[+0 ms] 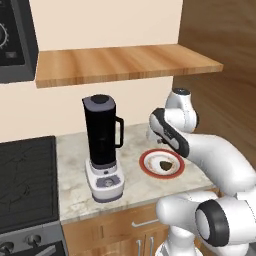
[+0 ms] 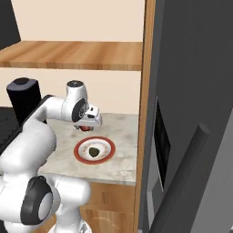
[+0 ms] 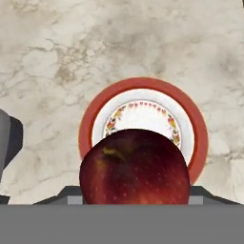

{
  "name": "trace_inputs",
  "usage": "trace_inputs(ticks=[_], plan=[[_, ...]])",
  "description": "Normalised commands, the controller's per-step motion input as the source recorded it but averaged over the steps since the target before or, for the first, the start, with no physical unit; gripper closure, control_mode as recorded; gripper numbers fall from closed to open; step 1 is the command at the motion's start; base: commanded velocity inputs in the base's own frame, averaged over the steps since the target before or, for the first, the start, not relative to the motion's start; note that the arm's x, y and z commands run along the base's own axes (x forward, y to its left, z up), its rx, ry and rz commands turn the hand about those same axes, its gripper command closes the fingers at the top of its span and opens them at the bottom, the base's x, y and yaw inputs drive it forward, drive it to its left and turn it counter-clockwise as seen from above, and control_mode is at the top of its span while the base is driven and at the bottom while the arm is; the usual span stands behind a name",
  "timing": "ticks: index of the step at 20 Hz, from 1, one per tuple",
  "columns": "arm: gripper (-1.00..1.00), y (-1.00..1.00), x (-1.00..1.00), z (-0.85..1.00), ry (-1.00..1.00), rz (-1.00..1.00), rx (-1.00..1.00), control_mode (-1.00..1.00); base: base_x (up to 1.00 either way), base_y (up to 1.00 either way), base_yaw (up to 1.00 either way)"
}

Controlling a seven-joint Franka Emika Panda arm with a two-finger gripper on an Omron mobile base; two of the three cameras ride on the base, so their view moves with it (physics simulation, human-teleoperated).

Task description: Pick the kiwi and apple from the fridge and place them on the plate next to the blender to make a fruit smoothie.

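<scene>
A: Item one, the blender (image 1: 104, 145). We list it standing on the counter (image 1: 75, 175), toward the counter's left end, upright with its lid on.

B: Item two, the plate (image 1: 161, 163). We have it to the blender's right, near the counter's front edge and close to its right end. The kiwi (image 1: 164, 164) lies on it, about the middle.

A: Item three, the hand (image 2: 85, 127). We record it hovering above the plate's back rim, clamped on the apple (image 3: 134, 167); in the hand view the red fruit sits between the fingers with the plate directly beyond it.

B: Item four, the fridge (image 2: 191, 113). It stands at the right end of the counter, door open. Nothing for us to fetch there that we can see.

A: Hazards, then. We judge the first to be a release from too high: a round apple may bounce or roll off the rim toward the counter's front edge.

B: Second, the kiwi. If we lower the apple onto the plate's centre, it could strike the kiwi and knock it off. We would favour the free part of the plate.

A: Third, a swing left could clip the blender.
</scene>
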Motion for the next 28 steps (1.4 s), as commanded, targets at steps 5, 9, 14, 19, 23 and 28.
trace_inputs(ticks=[5,9,14,19,23,28], plan=[[1.00,0.01,0.73,-0.93,0.10,0.00,0.00,-1.00,0.00,0.00,0.00],[1.00,0.00,0.51,-0.86,0.05,0.00,0.00,-1.00,0.00,0.00,0.00],[-1.00,0.04,0.34,-0.51,0.00,0.00,0.00,-1.00,0.00,0.00,0.00],[-1.00,0.01,-0.22,0.00,0.00,0.00,0.00,-1.00,0.00,0.00,0.00],[-1.00,0.00,-0.50,0.34,-0.01,-0.02,0.01,-1.00,0.00,0.00,0.00],[-1.00,-0.01,-0.92,0.96,-0.24,0.00,0.00,-1.00,0.00,0.00,0.00]])
